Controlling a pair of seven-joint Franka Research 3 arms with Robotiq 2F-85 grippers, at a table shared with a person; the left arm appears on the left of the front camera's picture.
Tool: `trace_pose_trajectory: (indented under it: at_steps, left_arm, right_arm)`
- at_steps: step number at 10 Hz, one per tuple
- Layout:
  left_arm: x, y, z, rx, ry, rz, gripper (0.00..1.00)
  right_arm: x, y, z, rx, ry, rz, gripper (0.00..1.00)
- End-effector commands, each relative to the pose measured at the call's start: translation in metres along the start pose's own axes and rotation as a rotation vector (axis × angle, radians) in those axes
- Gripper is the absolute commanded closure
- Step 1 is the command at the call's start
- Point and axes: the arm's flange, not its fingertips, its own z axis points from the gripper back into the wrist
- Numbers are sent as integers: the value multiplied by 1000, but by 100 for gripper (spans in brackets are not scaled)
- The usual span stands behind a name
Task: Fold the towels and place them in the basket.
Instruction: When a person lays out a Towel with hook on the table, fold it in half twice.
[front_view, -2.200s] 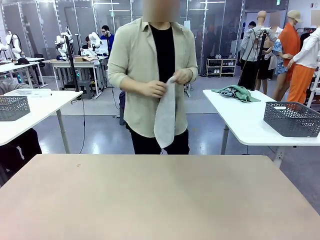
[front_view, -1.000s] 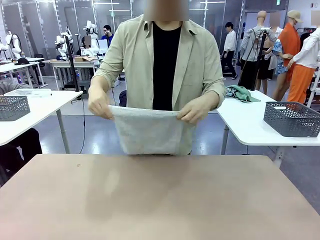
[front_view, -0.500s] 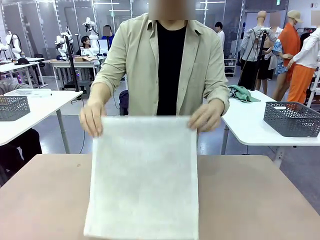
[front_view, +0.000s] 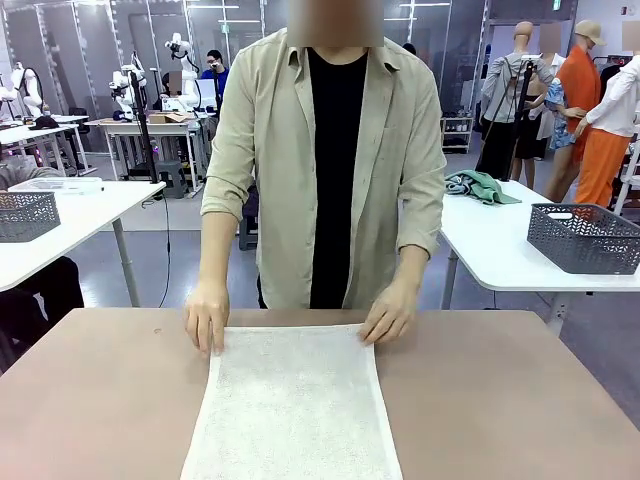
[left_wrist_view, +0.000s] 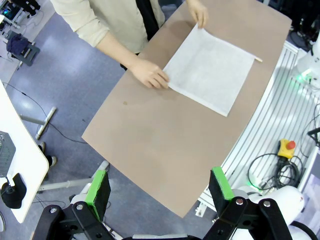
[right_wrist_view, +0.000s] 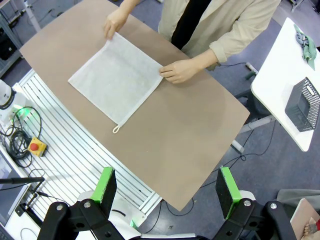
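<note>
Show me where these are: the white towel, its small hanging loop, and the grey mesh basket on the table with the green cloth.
white towel (front_view: 292, 405), front view, middle of the cloth.
hanging loop (right_wrist_view: 116, 129), right wrist view, at the towel's corner.
grey mesh basket (front_view: 582, 245), front view, its front wall.

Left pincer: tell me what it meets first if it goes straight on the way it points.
Probably the bare table top, judging by the left wrist view: the open left pincer aims down at it, short of the towel and the person's hand. Depth is unclear.
</note>
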Motion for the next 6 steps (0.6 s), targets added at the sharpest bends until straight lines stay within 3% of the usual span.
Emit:
trace_pose_trajectory:
  at_steps: [1,6]
  left_arm:
    - [1,-2,1,-6,-8,-14,0]
    - [1,-2,1,-6,-8,-14,0]
  right_arm:
    - [0,1,1,5,-9,7,0]
    - [0,1,1,5,-9,7,0]
